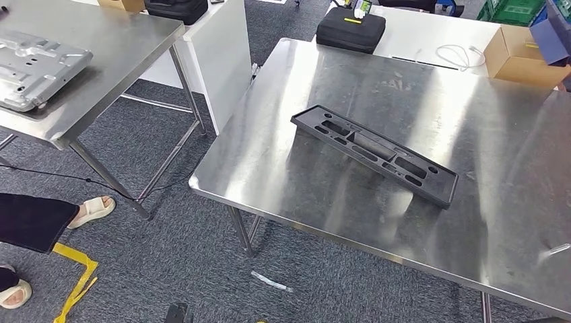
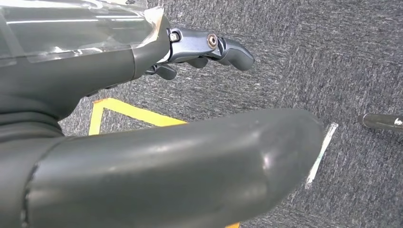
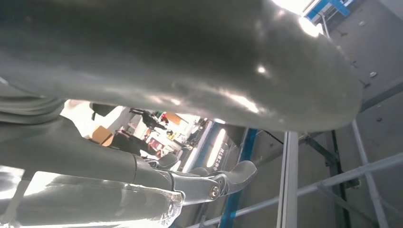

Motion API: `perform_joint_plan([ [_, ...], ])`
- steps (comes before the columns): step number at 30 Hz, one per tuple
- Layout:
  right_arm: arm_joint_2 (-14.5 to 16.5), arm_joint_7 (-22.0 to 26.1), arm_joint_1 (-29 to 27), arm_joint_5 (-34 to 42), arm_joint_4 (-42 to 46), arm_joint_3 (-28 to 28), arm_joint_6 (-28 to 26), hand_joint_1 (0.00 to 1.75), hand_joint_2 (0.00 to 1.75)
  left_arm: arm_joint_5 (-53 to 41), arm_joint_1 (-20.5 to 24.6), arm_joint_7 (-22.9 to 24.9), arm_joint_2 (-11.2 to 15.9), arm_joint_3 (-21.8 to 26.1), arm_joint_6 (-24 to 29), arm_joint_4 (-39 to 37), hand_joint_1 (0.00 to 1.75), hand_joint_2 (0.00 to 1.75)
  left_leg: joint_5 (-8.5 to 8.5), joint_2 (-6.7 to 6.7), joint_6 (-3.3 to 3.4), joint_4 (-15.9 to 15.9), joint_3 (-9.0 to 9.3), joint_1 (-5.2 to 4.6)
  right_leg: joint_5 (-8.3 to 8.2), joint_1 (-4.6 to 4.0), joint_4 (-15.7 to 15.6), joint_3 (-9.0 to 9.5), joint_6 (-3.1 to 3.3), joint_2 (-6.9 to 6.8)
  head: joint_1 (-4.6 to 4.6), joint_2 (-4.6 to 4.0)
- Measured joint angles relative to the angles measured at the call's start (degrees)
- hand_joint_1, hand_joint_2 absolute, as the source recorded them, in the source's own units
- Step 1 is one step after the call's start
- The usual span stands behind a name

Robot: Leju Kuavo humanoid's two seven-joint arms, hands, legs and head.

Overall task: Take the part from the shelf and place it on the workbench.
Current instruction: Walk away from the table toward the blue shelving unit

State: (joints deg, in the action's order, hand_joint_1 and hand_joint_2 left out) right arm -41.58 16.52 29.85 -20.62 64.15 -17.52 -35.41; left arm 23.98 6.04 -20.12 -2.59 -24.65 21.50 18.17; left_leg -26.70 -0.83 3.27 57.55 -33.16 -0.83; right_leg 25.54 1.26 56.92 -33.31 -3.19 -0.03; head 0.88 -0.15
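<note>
The part (image 1: 374, 153) is a long black plastic tray with several recesses. It lies flat and slantwise near the middle of the steel workbench (image 1: 485, 208), with nothing touching it. In the left wrist view my left hand (image 2: 71, 85) hangs over grey carpet, its fingers (image 2: 214, 47) stretched out apart from the thick thumb (image 2: 166, 166), and it holds nothing. In the right wrist view my right hand (image 3: 95, 156) points up toward a ceiling frame with its fingers (image 3: 214, 183) extended, also holding nothing.
A second steel table (image 1: 128, 40) at the left carries a grey metal plate (image 1: 34, 64). Behind the workbench a white table holds a black case (image 1: 350, 28), a white cable (image 1: 458, 55) and a cardboard box (image 1: 522, 54). A person's sandalled foot (image 1: 91, 210) and yellow floor tape (image 1: 77, 269) are at the lower left.
</note>
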Motion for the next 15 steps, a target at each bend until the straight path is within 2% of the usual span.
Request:
perform_joint_plan([
  [2, 0.1, 0.1, 0.0, 0.0, 0.3, 0.1, -0.1, 0.0, 0.0, 0.0, 0.1, 0.3, -0.1, 0.0, 0.0, 0.0, 0.0, 0.0, 1.28, 0.18, 0.75, -2.6, 1.54, 0.27, 0.23, -0.09, 0.2, -0.03, -0.29, 0.0, -0.05, 0.0],
  [3, 0.2, 0.1, 0.0, 0.1, 0.4, 0.1, -0.2, 0.0, 0.0, 0.0, 0.2, 0.5, -0.2, 0.0, 0.0, 0.0, 0.0, 0.0, 1.96, 0.28, 1.0, -3.9, 2.34, 0.5, 0.97, -0.21, 1.7, -0.7, -0.28, 0.04, -0.17, 0.0],
  [5, 0.8, 0.1, -0.2, 0.3, 0.4, 0.2, -0.3, 0.0, 0.0, 0.0, 0.4, 1.1, -0.4, 0.0, -0.1, 0.0, 0.0, 0.0, 2.53, 0.46, 1.14, -4.9, 2.95, 0.92, 3.51, 0.08, 8.3, -3.86, -0.24, 0.12, -0.35, 0.0],
  [6, 1.1, 0.1, -0.4, 0.4, 0.3, 0.2, -0.4, 0.0, 0.0, -0.1, 0.5, 1.3, -0.5, 0.0, -0.1, 0.0, 0.0, 0.0, 2.53, 0.5, 1.03, -4.9, 2.92, 1.07, 4.46, 0.42, 11.4, -5.51, -0.51, 0.14, -0.39, 0.0],
  [7, 1.5, 0.2, -0.6, 0.4, 0.3, 0.3, -0.5, 0.0, 0.0, -0.1, 0.5, 1.5, -0.6, 0.0, -0.2, 0.0, 0.0, 0.0, 2.45, 0.52, 0.8, -4.8, 2.85, 1.23, 4.74, 0.92, 13.1, -6.52, -1.06, 0.11, -0.4, 0.0],
  [8, 1.8, 0.2, -0.8, 0.4, 0.2, 0.3, -0.6, 0.0, 0.0, -0.1, 0.4, 1.7, -0.7, 0.0, -0.3, 0.0, 0.0, 0.0, 2.29, 0.5, 0.4, -4.6, 2.73, 1.48, 4.14, 1.55, 12.6, -6.43, -1.92, 0.07, -0.39, 0.0],
  [10, 2.3, 0.2, -0.9, 0.4, 0.1, 0.4, -0.7, 0.0, 0.0, -0.1, 0.5, 1.9, -0.7, 0.0, -0.4, 0.0, 0.0, 0.0, 1.52, 0.42, -0.98, -3.1, 2.17, 2.11, 1.36, 3.01, 6.1, -3.39, -4.34, -0.12, -0.44, 0.0],
  [11, 2.7, 0.3, -0.9, 0.3, 0.0, 0.4, -0.8, 0.0, 0.0, -0.2, 0.5, 1.9, -0.5, 0.0, -0.4, 0.0, 0.0, 0.0, 0.91, 0.38, -1.84, -2.1, 1.7, 2.24, 0.43, 3.39, 3.4, -2.05, -5.36, -0.03, -0.62, 0.0],
  [12, 3.1, 0.3, -1.0, 0.3, -0.1, 0.5, -0.8, 0.0, 0.0, -0.3, 0.6, 2.0, -0.4, 0.0, -0.4, 0.0, 0.0, 0.0, 0.21, 0.35, -2.6, -0.9, 1.18, 2.29, 0.07, 3.64, 1.9, -1.19, -5.52, 0.14, -0.81, 0.0],
  [13, 3.5, 0.3, -1.3, 0.3, -0.2, 0.5, -0.9, 0.0, 0.0, -0.3, 0.7, 2.0, -0.2, -0.1, -0.4, 0.0, 0.0, 0.0, -0.31, 0.33, -3.23, 0.0, 0.8, 2.17, 0.3, 3.75, 1.8, -1.12, -5.12, 0.3, -0.8, 0.0],
  [15, 3.8, 0.4, -1.9, 0.4, -0.3, 0.7, -0.9, 0.0, 0.0, -0.4, 0.8, 2.1, -0.2, -0.1, -0.3, 0.0, 0.0, 0.0, -0.8, 0.33, -3.94, 0.8, 0.29, 2.18, 0.78, 3.82, 3.1, -1.7, -3.52, 0.46, -0.46, 0.0],
])
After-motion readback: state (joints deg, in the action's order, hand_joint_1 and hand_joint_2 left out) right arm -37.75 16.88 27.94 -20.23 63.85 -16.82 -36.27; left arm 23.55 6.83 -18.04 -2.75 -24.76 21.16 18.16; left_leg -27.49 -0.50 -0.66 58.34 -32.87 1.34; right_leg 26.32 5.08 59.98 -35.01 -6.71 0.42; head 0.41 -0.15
